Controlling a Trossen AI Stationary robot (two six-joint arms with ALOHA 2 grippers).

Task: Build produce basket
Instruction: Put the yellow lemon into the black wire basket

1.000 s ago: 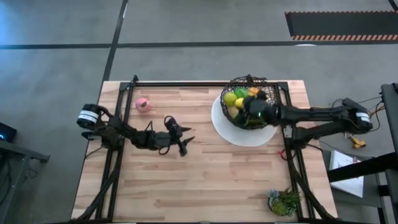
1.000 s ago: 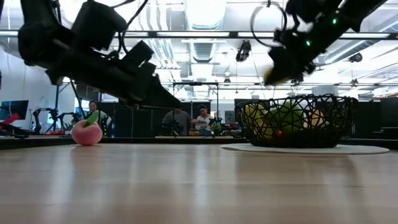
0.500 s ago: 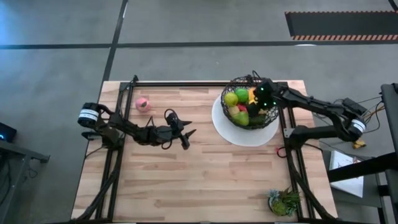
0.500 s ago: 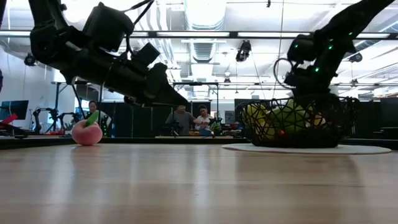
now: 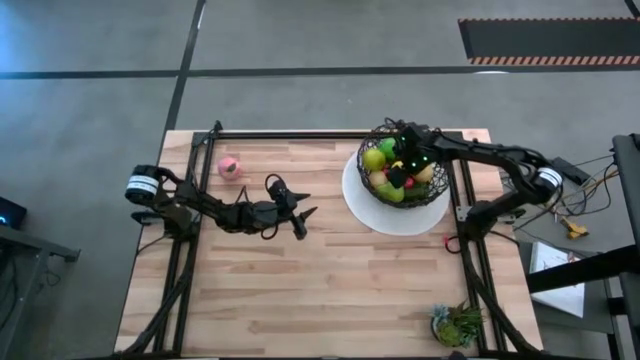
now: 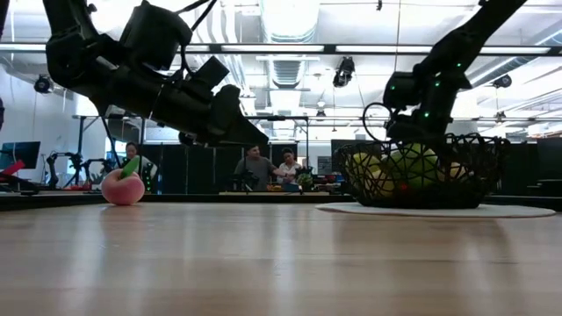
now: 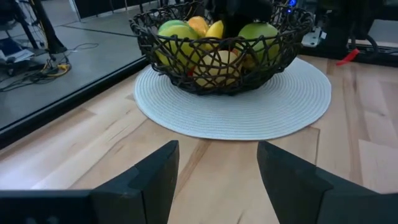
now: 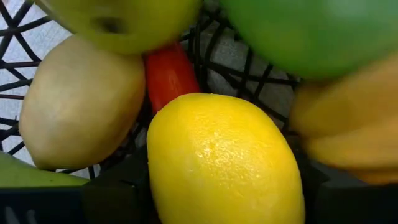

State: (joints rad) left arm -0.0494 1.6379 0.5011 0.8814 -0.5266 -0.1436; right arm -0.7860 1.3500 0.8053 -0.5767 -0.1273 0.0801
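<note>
The right gripper (image 5: 403,172) sat inside the basket (image 5: 437,192) at upper right, its fingers around a lemon (image 8: 227,162), apparently placing it; release seemed next, while the left gripper (image 5: 300,221) hovered unclenched mid-frame, the peach (image 5: 229,167) remaining upper left.

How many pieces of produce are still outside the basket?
1. A pink peach lies on the table near its far left corner, away from the basket. The rest sit in the basket; none seem hidden elsewhere.
</note>
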